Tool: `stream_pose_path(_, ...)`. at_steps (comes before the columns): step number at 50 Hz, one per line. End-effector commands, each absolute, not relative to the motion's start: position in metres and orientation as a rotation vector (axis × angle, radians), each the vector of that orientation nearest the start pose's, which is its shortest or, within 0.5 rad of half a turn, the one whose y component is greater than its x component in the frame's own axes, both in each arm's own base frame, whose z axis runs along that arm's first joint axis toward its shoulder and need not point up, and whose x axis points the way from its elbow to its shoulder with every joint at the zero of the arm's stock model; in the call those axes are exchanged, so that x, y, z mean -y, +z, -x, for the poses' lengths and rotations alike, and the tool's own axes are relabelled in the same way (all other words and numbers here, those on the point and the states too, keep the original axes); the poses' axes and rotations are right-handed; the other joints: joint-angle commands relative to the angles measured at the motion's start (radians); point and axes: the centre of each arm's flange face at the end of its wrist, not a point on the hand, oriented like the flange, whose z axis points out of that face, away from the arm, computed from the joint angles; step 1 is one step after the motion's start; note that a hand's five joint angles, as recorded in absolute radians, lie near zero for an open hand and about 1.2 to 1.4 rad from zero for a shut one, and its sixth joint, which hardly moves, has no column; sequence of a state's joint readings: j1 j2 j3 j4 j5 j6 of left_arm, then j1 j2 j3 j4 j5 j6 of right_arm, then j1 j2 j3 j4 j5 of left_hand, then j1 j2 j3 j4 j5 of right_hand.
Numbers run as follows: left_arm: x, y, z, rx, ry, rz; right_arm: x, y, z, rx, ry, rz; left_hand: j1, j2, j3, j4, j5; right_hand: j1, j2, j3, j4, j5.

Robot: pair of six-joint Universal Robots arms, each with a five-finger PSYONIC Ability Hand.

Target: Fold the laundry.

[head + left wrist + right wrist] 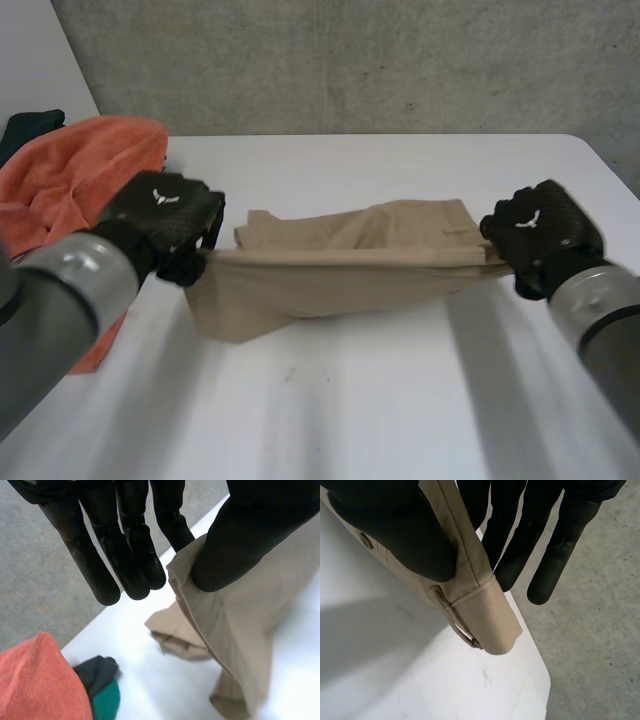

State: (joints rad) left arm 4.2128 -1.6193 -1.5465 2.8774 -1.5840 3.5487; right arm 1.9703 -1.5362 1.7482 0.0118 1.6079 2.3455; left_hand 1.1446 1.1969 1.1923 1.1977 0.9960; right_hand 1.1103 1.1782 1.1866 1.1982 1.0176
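Heap of waiting laundry at the far left of the white surface (400,400): crumpled orange terry towel (70,170), with a dark garment (30,125) tucked just behind it at the far edge. Parked just to the side of the working area, probably to leave room for folding.

Next to the right, left hand (165,215), clamped on the left end of the beige twill trousers (340,270). From the left wrist: thumb pressed onto the fabric edge against one finger behind it, remaining fingers (125,555) straight and idle. A pinch and not a fistful, likely to keep that edge flat and uncreased.

In the middle, beige twill trousers stretched taut between both hands. Upper edge raised off the surface in a straight line, lower part sagging and resting on the surface, a bunched fold lying just behind on the far side. Held under tension presumably to straighten the cloth and line up its layers ahead of a fold.

At the right, right hand (540,230), likewise gripping: thumb over the waistband, fingers behind it, a belt loop (455,622) just past the thumb tip and a small metal button (366,541) beside the thumb. Waistband end taken, at a guess, as the stiffest and surest hold.

Judged an early step: garment held up between the hands, not yet folded.
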Motion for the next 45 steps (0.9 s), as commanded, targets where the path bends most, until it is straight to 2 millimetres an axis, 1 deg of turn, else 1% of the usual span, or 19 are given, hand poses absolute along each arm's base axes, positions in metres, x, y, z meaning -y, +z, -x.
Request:
stream_pose_path(1, 0.164, 0.28, 0.242, -2.242, -1.752, -1.291, 0.197, 0.29, -0.216, -2.326, -1.87, 1.586, 0.252, 0.199, 0.204, 0.199, 0.226, 0.286, 0.218, 0.21, 0.198, 0.204)
stream_pose_path(5, 0.177, 0.256, 0.251, -2.232, -1.632, -1.388, 0.202, 0.287, -0.214, -2.363, -1.754, 1.604, 0.252, 0.199, 0.204, 0.199, 0.226, 0.286, 0.218, 0.21, 0.198, 0.204)
stream_pose_path(9, 0.205, 0.23, 0.272, -2.245, -1.596, -1.419, 0.232, 0.253, -0.22, -2.434, -1.588, 1.614, 0.252, 0.199, 0.204, 0.199, 0.226, 0.286, 0.218, 0.21, 0.198, 0.204)
stream_pose_path(11, 0.227, 0.217, 0.287, -2.231, -1.619, -1.411, 0.245, 0.245, -0.226, -2.439, -1.581, 1.603, 0.252, 0.199, 0.204, 0.199, 0.226, 0.286, 0.218, 0.21, 0.198, 0.204)
stream_pose_path(14, 0.253, 0.218, 0.302, -2.173, -1.724, -1.373, 0.274, 0.243, -0.235, -2.424, -1.706, 1.529, 0.252, 0.199, 0.204, 0.199, 0.226, 0.286, 0.218, 0.21, 0.198, 0.204)
stream_pose_path(18, 0.301, 0.248, 0.321, -1.987, -2.017, -1.206, 0.309, 0.27, -0.242, -2.334, -2.057, 1.301, 0.252, 0.199, 0.204, 0.199, 0.226, 0.286, 0.218, 0.21, 0.198, 0.204)
stream_pose_path(19, 0.315, 0.27, 0.328, -1.881, -2.173, -1.118, 0.317, 0.277, -0.244, -2.295, -2.142, 1.248, 0.252, 0.199, 0.204, 0.199, 0.226, 0.286, 0.218, 0.21, 0.198, 0.204)
stream_pose_path(22, 0.331, 0.306, 0.335, -1.677, -2.408, -0.968, 0.342, 0.314, -0.251, -2.042, -2.508, 1.032, 0.252, 0.199, 0.204, 0.199, 0.226, 0.286, 0.218, 0.21, 0.198, 0.204)
stream_pose_path(23, 0.339, 0.331, 0.336, -1.524, -2.551, -0.856, 0.346, 0.325, -0.252, -1.957, -2.598, 0.976, 0.252, 0.199, 0.204, 0.199, 0.226, 0.286, 0.218, 0.21, 0.198, 0.204)
stream_pose_path(24, 0.343, 0.342, 0.336, -1.448, -2.61, -0.802, 0.354, 0.343, -0.255, -1.784, -2.757, 0.863, 0.252, 0.199, 0.204, 0.199, 0.226, 0.286, 0.218, 0.21, 0.198, 0.204)
stream_pose_path(26, 0.346, 0.363, 0.334, -1.297, -2.712, -0.699, 0.357, 0.361, -0.258, -1.594, -2.891, 0.749, 0.252, 0.199, 0.204, 0.199, 0.226, 0.286, 0.218, 0.21, 0.198, 0.204)
stream_pose_path(27, 0.343, 0.39, 0.33, -1.146, -2.8, -0.596, 0.357, 0.368, -0.26, -1.504, -2.94, 0.699, 0.252, 0.199, 0.204, 0.199, 0.226, 0.286, 0.218, 0.21, 0.198, 0.204)
stream_pose_path(29, 0.337, 0.405, 0.329, -1.051, -2.858, -0.543, 0.353, 0.389, -0.265, -1.276, -3.051, 0.571, 0.252, 0.199, 0.204, 0.199, 0.226, 0.286, 0.218, 0.21, 0.198, 0.204)
stream_pose_path(31, 0.331, 0.415, 0.329, -1.012, -2.899, -0.509, 0.35, 0.392, -0.271, -1.206, -3.062, 0.559, 0.252, 0.199, 0.204, 0.199, 0.226, 0.286, 0.218, 0.21, 0.198, 0.204)
stream_pose_path(34, 0.33, 0.415, 0.327, -1.043, -2.91, -0.501, 0.347, 0.391, -0.278, -1.196, -3.046, 0.561, 0.252, 0.199, 0.204, 0.199, 0.226, 0.286, 0.218, 0.21, 0.198, 0.204)
stream_pose_path(39, 0.322, 0.386, 0.324, -1.241, -2.839, -0.588, 0.351, 0.366, -0.287, -1.302, -2.961, 0.627, 0.252, 0.199, 0.204, 0.199, 0.226, 0.286, 0.218, 0.21, 0.198, 0.204)
stream_pose_path(42, 0.32, 0.364, 0.323, -1.328, -2.787, -0.638, 0.355, 0.342, -0.289, -1.43, -2.883, 0.694, 0.252, 0.199, 0.204, 0.199, 0.226, 0.286, 0.218, 0.21, 0.198, 0.204)
stream_pose_path(43, 0.321, 0.343, 0.321, -1.406, -2.733, -0.679, 0.356, 0.333, -0.29, -1.474, -2.853, 0.718, 0.252, 0.199, 0.204, 0.199, 0.226, 0.286, 0.218, 0.21, 0.198, 0.204)
stream_pose_path(45, 0.32, 0.325, 0.319, -1.472, -2.685, -0.712, 0.359, 0.304, -0.291, -1.611, -2.75, 0.797, 0.252, 0.199, 0.204, 0.199, 0.226, 0.286, 0.218, 0.21, 0.198, 0.204)
